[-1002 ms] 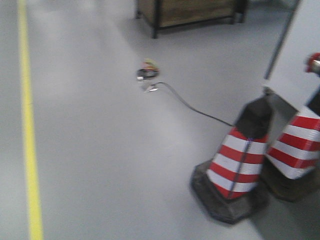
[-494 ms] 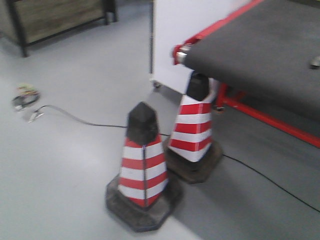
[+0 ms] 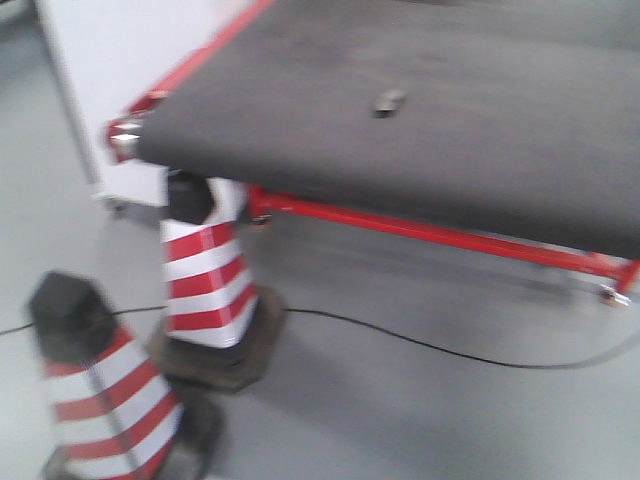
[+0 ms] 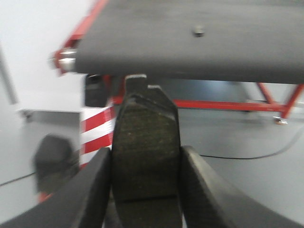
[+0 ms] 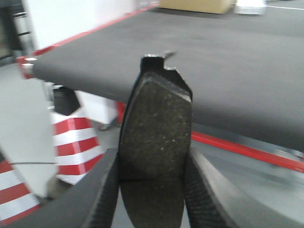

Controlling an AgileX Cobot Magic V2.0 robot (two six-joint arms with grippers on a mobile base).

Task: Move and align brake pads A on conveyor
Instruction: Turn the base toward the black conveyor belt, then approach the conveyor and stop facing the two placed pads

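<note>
In the left wrist view my left gripper (image 4: 146, 159) is shut on a brake pad (image 4: 145, 118), a dark grey speckled pad with a thin cross groove, standing upright between the jaws. My right gripper (image 5: 153, 159) is shut on a second brake pad (image 5: 156, 114) in the same way. The conveyor (image 3: 420, 130) is ahead: a wide dark belt (image 4: 199, 52) with a red frame, also seen in the right wrist view (image 5: 228, 61). A small grey piece (image 3: 389, 100) lies on the belt (image 4: 198, 31); it is too blurred to identify. Both held pads are short of the belt's edge.
Two red-and-white traffic cones stand on the grey floor, one (image 3: 208, 290) at the conveyor's left corner, the other (image 3: 95, 400) nearer at the bottom left. A black cable (image 3: 430, 350) runs across the floor under the belt. A white panel (image 3: 130, 60) stands behind the corner.
The front view has swung right and closer: the cones have slid to the left and the conveyor now fills the top of the frame. The small piece on the belt has shifted toward the middle of the frame.
</note>
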